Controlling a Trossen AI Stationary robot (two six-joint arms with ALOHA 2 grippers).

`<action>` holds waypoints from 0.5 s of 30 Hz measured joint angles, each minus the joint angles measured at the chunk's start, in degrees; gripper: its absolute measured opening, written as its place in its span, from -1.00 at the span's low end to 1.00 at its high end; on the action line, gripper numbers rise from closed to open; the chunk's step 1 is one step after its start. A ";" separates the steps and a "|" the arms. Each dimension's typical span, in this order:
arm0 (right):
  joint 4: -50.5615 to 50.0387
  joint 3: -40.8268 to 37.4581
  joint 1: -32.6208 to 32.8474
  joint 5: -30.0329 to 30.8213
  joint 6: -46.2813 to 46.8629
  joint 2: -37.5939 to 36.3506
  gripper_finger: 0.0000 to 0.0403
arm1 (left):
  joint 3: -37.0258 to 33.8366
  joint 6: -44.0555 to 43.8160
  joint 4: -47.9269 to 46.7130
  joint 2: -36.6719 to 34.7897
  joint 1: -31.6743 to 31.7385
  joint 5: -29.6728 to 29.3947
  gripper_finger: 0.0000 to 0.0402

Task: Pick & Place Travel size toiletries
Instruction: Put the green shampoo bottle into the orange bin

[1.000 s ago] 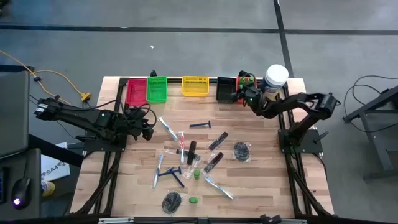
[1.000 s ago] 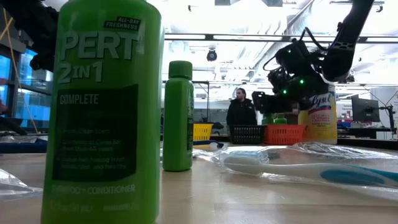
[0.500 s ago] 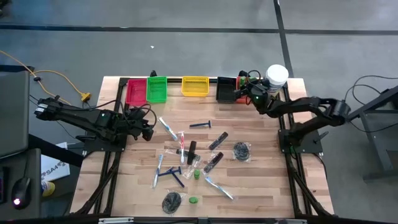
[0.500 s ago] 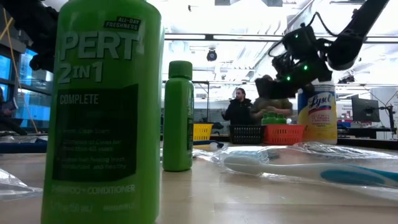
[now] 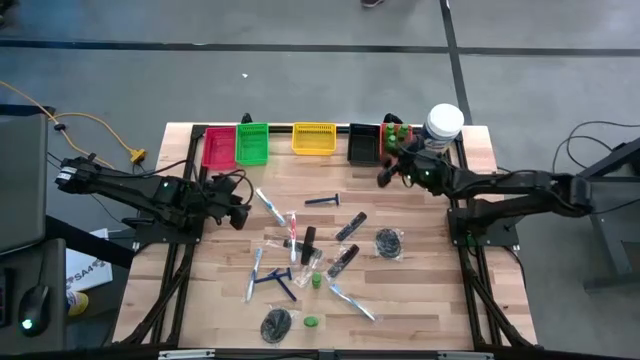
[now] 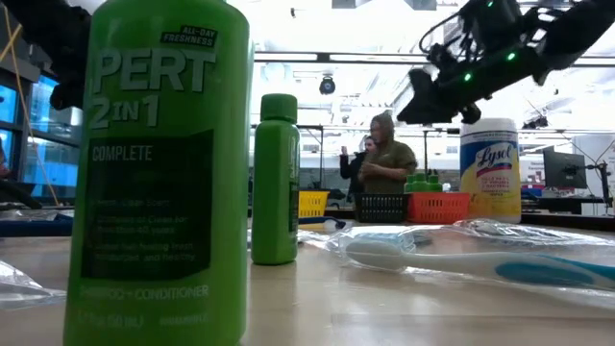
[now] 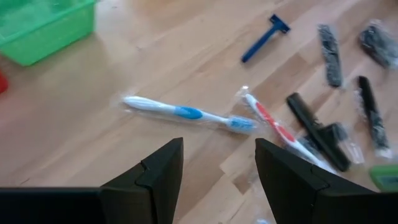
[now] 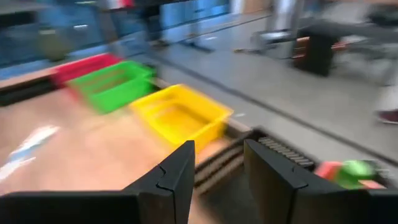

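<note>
Right arm has swung higher across the table's far edge since the earlier frames; right gripper (image 5: pixel 388 172) now sits off the black bin (image 5: pixel 362 145), nearer the table's middle, fingers apart and empty. Left gripper (image 5: pixel 238 213) unchanged at the left side, fingers apart, just short of a wrapped blue toothbrush (image 7: pixel 186 113). Toiletries lie scattered mid-table as before: blue razor (image 5: pixel 321 200), green bottle (image 5: pixel 316 281), mesh puff (image 5: pixel 389 240).

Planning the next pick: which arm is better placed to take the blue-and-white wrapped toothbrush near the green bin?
Left, probably. The left gripper hovers open just short of the toothbrush, while the right gripper is empty, up by the black bin.
</note>
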 joint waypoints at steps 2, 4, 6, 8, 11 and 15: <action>-2.65 0.00 1.94 -2.80 1.41 -1.70 -0.36 | 0.01 0.81 0.92 0.00 -0.01 0.95 -0.04; -4.29 0.00 3.95 -3.95 3.06 -2.98 -0.36 | 0.02 1.23 2.27 0.00 -0.01 1.83 -0.04; -5.57 0.00 5.90 -4.41 3.68 -4.00 -0.36 | 0.03 1.26 3.04 0.00 -0.01 2.29 -0.04; -6.17 0.00 7.71 -5.63 3.29 -4.91 -0.36 | 0.03 1.39 3.99 0.00 0.01 3.23 -0.04; -6.64 0.00 10.10 -7.95 3.29 -5.46 -0.36 | 0.03 2.87 6.57 0.37 -0.01 4.95 -0.04; -7.17 0.00 13.09 -12.46 3.30 -5.77 -0.36 | 0.03 2.64 6.96 1.08 -0.01 5.74 -0.04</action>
